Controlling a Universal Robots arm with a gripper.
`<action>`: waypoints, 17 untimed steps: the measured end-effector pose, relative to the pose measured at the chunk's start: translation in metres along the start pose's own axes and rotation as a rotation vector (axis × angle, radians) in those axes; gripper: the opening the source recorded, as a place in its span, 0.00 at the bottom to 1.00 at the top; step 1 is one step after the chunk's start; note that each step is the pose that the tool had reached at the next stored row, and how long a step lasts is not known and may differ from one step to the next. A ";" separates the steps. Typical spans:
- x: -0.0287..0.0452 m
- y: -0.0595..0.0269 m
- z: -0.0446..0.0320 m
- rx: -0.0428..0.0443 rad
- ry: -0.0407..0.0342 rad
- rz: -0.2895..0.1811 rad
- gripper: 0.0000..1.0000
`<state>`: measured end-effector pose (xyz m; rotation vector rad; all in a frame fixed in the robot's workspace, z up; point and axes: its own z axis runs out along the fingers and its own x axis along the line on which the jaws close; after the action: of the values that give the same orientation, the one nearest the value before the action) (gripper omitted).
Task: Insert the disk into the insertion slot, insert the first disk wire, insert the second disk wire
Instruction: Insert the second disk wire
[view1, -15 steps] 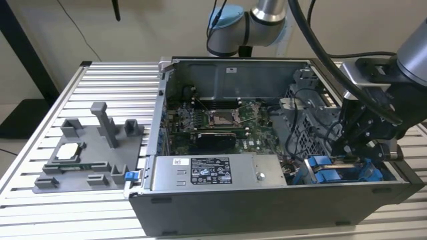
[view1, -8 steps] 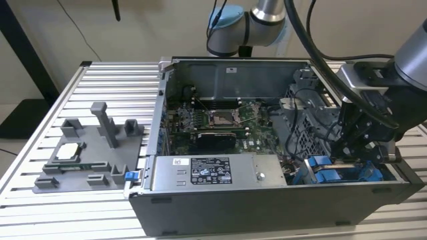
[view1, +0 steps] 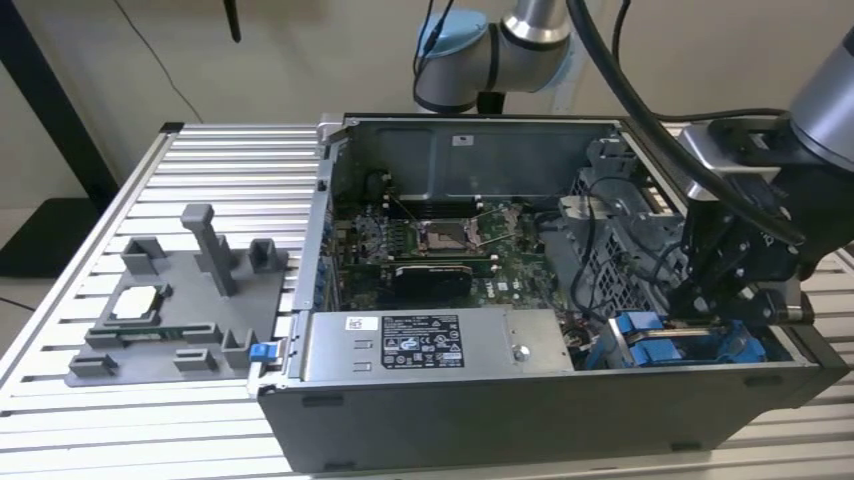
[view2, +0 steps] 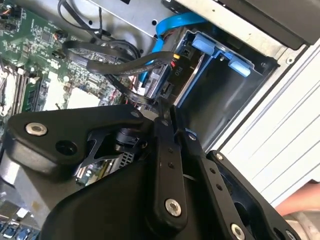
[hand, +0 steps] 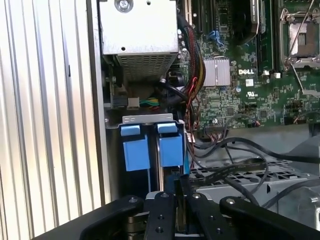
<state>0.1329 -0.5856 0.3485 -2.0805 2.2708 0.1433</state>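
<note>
Here the gripper (view1: 714, 315) hides only part of the insertion slot (view1: 654, 345).

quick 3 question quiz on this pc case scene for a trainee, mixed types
1. True or false: the gripper hangs over the end of the computer case at the exterior view's right.
2. The clips on the drive cage are which colour? A red, B blue, C green.
3. Fill in: the CPU socket on the motherboard stands ____ (open/covered).

Key: 1 true. 2 B. 3 open.
</note>
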 end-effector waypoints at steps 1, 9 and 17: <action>-0.0008 0.0001 0.0001 0.0033 -0.0004 0.000 0.00; -0.0036 -0.0038 0.0017 0.0130 -0.0014 -0.002 0.00; -0.0062 -0.0078 0.0037 0.0169 -0.0017 -0.005 0.00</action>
<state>0.1412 -0.5797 0.3453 -2.0766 2.2580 0.1252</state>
